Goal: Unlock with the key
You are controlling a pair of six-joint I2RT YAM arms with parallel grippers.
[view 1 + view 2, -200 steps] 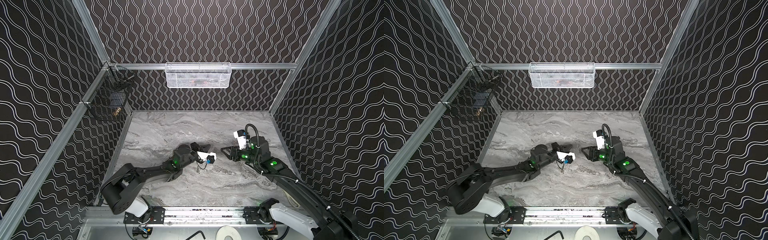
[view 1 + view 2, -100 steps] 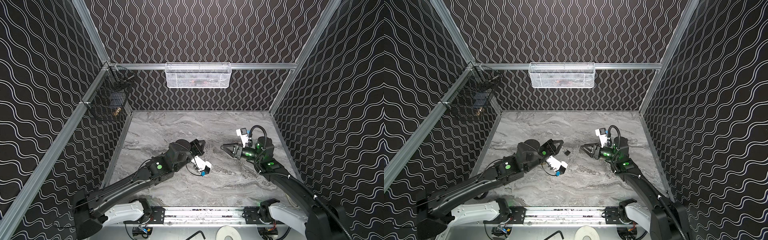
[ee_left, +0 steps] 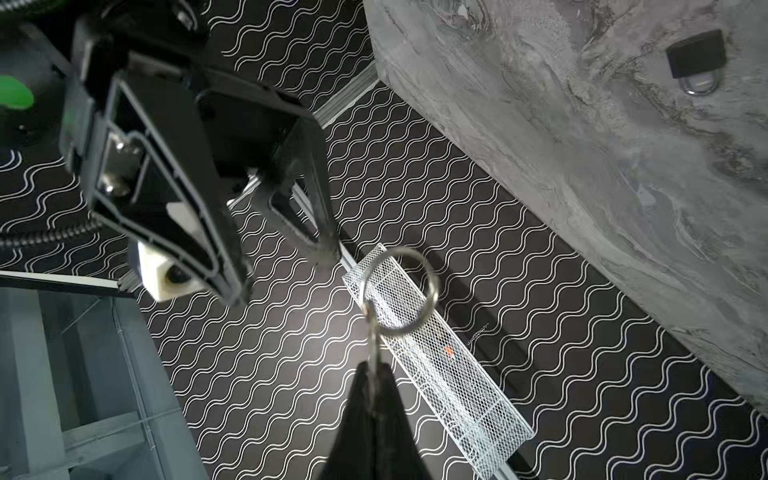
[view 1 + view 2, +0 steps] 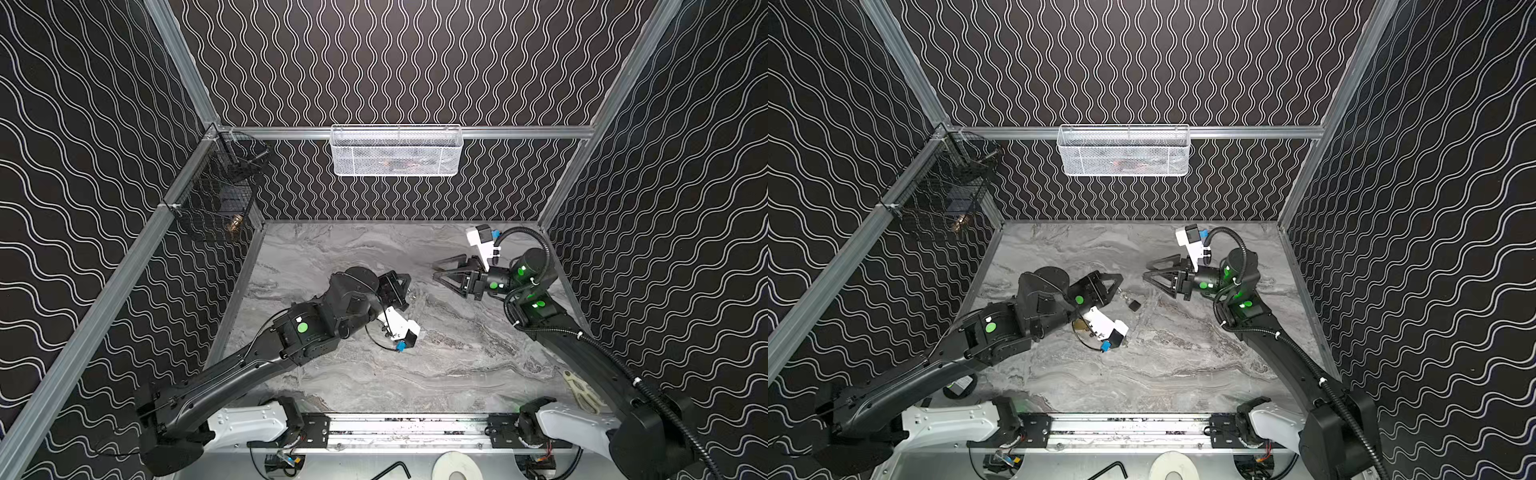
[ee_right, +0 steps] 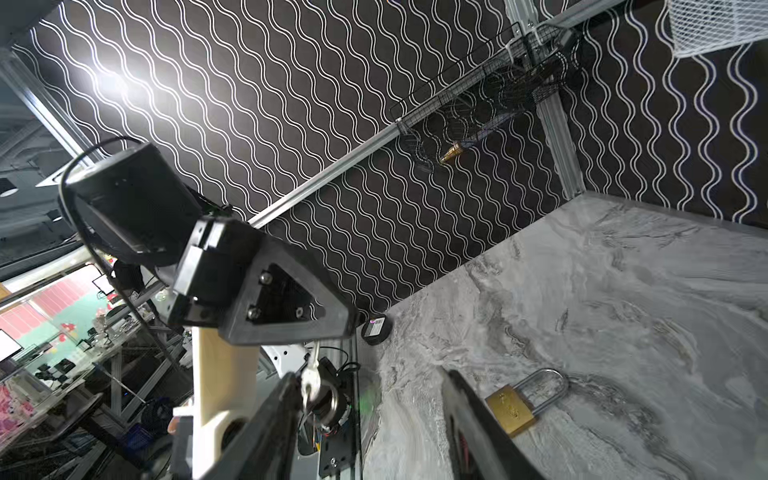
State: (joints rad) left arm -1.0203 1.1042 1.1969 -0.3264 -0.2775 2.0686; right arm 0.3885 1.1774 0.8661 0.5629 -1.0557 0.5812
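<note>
A small padlock (image 4: 1134, 305) lies flat on the marble table (image 4: 1142, 374), between the two grippers. Its body looks dark with a silver shackle in the left wrist view; another padlock, a brass one, shows in the right wrist view (image 5: 509, 409). My left gripper (image 4: 1119, 286) hangs just left of it, shut on the key (image 3: 374, 345), whose ring (image 3: 399, 291) sticks out past the fingertips. My right gripper (image 4: 435, 270) faces it from the right, open and holding nothing. The left wrist view shows the right gripper (image 3: 282, 274) beyond the ring. In the right wrist view the brass lock sits just outside one finger (image 5: 469, 415).
A white mesh basket (image 4: 395, 151) hangs on the back wall and a black wire basket (image 4: 216, 199) on the left wall. A black puck (image 4: 959, 384) lies at the front left. A cream plastic piece (image 4: 582, 390) lies at the front right.
My left arm has risen and rolled its wrist over, still shut on the key. The right gripper has turned, risen and opened slightly wider.
</note>
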